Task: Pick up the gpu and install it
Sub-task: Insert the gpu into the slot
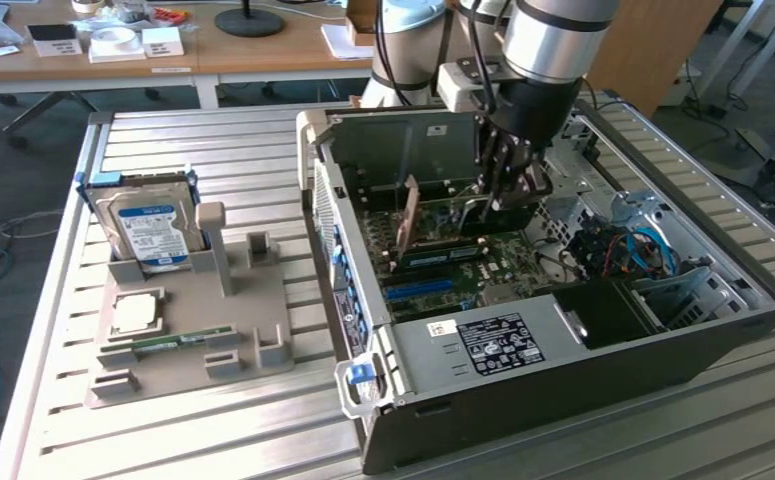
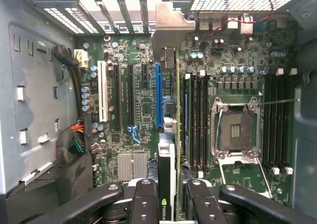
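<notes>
Your gripper (image 1: 505, 185) is down inside the open computer case (image 1: 707, 330), its fingers (image 2: 146, 199) clamped on the two faces of the gpu (image 2: 167, 157). The card stands on edge over the motherboard (image 2: 133, 110), with its bracket (image 2: 168, 23) toward the case's rear wall, at the exterior view's left. It looks close beside the blue slot (image 2: 158, 92), but you cannot tell whether its edge sits in any slot. Watch the alignment: with a slight tilt, a downward push could jam the contacts on the slot lip or flex the board. The bracket could snag the rear frame, and the memory slots (image 2: 198, 120) lie just beside, so sideways drift could strike them
</notes>
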You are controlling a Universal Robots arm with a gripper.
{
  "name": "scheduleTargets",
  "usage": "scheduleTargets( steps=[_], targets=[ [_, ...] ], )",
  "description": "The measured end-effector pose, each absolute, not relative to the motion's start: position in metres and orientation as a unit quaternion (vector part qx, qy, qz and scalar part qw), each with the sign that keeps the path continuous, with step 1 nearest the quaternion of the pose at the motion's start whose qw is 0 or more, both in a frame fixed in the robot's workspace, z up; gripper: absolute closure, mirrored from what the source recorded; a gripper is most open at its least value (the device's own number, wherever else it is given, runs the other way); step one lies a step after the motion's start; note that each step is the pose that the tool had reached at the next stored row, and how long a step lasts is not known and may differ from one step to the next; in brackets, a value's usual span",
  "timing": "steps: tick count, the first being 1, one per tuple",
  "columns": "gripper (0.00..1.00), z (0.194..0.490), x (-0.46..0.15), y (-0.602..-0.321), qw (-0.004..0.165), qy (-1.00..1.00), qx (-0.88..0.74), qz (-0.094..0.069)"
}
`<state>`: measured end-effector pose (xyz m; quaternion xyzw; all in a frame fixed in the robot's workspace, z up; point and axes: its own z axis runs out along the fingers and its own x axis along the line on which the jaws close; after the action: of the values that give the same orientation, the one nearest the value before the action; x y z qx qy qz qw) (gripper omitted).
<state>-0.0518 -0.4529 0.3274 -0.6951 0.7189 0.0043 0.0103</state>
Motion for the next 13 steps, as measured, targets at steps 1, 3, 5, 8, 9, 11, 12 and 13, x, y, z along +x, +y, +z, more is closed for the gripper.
scheduleTargets(
  steps=[1,3,5,8,9,11,12,13],
  targets=[
    [0.73,0.327,-0.052,-0.453,0.01,0.718,-0.696,0.004],
    [0.73,0.327,-0.053,-0.453,0.01,0.718,-0.696,0.004],
    [0.73,0.326,-0.056,-0.453,0.01,0.718,-0.696,0.004],
    [0.73,0.324,-0.06,-0.453,0.01,0.718,-0.696,0.004],
    [0.73,0.323,-0.061,-0.453,0.01,0.718,-0.696,0.004],
    [0.73,0.321,-0.063,-0.453,0.01,0.718,-0.696,0.004],
    [0.73,0.32,-0.064,-0.453,0.01,0.718,-0.696,0.004],
    [0.73,0.319,-0.065,-0.453,0.01,0.718,-0.696,0.004]
  ],
)
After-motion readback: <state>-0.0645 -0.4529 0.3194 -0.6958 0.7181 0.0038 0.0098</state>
